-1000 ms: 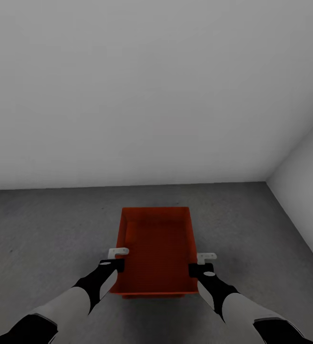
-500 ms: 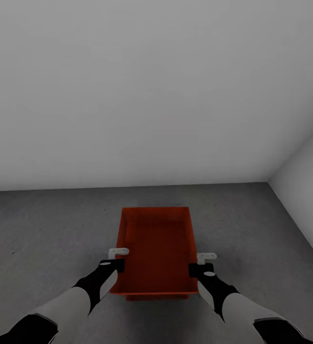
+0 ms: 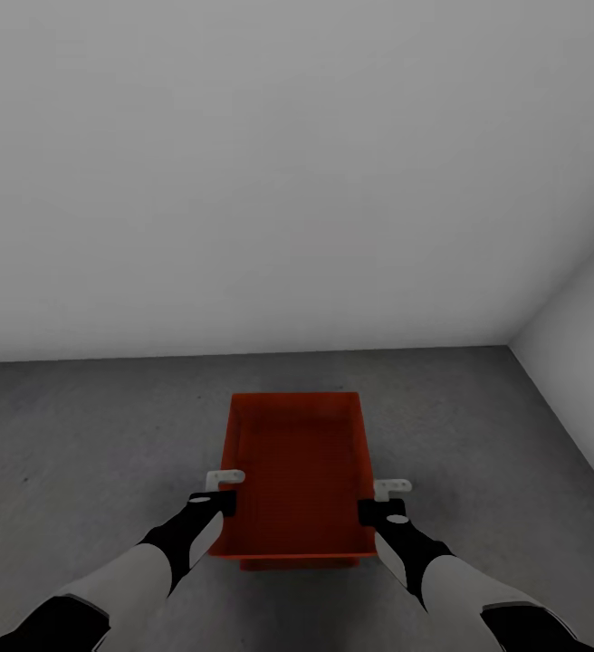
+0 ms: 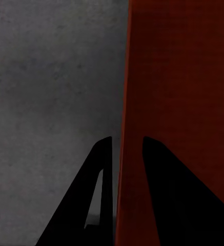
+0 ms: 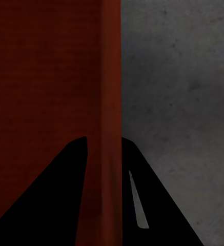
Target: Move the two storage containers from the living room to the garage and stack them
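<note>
Stacking step: both grippers, left (image 3: 227, 489) and right (image 3: 380, 498), pinch the bin (image 3: 299, 471) walls over a second bin (image 3: 297, 563); next, release evenly.

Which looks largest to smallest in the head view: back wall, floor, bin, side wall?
1. Back wall, over half the picture.
2. Floor, the band below it.
3 and 4. Bin and side wall cover similar areas; too close to rank, and the side wall is cut by the frame edge.
</note>
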{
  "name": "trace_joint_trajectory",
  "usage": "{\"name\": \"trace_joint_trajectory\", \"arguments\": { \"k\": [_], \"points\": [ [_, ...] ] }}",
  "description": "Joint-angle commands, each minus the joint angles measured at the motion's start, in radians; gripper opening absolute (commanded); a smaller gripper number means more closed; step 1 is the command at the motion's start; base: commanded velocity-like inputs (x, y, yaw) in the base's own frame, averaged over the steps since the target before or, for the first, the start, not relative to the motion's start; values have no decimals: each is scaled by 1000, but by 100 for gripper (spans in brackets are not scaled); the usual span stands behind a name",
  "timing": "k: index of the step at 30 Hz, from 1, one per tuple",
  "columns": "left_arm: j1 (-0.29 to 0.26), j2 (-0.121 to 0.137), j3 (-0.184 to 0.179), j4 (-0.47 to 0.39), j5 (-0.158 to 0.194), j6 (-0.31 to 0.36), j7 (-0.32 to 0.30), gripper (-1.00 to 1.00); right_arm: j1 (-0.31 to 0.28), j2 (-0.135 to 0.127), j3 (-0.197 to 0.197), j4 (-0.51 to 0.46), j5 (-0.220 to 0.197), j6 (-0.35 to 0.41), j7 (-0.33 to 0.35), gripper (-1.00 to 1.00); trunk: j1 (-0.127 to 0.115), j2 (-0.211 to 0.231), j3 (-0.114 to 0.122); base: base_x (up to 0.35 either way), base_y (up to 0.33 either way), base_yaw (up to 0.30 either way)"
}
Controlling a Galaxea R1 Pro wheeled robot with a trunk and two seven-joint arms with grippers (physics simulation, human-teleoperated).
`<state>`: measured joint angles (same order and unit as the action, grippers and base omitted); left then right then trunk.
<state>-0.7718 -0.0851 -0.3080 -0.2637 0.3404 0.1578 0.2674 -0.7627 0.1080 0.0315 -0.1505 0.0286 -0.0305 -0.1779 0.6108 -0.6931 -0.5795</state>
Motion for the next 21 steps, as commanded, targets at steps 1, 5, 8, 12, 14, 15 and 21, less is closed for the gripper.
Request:
{"name": "trace_joint_trajectory", "arguments": {
  "k": [1,5,8,12,14,15,21],
  "points": [
    [-1,54,52,-5,-23,-19,19,-100,0,0,5,3,-10,-2,8,-100,0,-1,-1,0,0,0],
    [-1,54,52,-5,-23,-20,19,-100,0,1,5,3,-10,-2,7,-100,0,-1,-1,0,0,0],
    [-1,54,52,-5,-23,-20,19,-100,0,0,5,3,-10,-1,9,-100,0,-1,-2,0,0,0],
    [-1,54,52,-5,-23,-20,19,-100,0,0,5,3,-9,-2,9,-100,0,-1,-6,0,0,0],
    [-1,53,52,-5,-23,-20,19,-100,0,0,5,3,-9,-2,9,-100,0,-1,-9,0,0,0],
    [-1,53,52,-6,-23,-20,19,-100,0,0,5,3,-9,-2,9,-100,0,-1,-11,0,0,0],
    [-1,53,52,-7,-23,-20,19,-100,0,0,5,3,-9,-2,9,-100,0,-1,-20,0,0,0]
  ]
}}
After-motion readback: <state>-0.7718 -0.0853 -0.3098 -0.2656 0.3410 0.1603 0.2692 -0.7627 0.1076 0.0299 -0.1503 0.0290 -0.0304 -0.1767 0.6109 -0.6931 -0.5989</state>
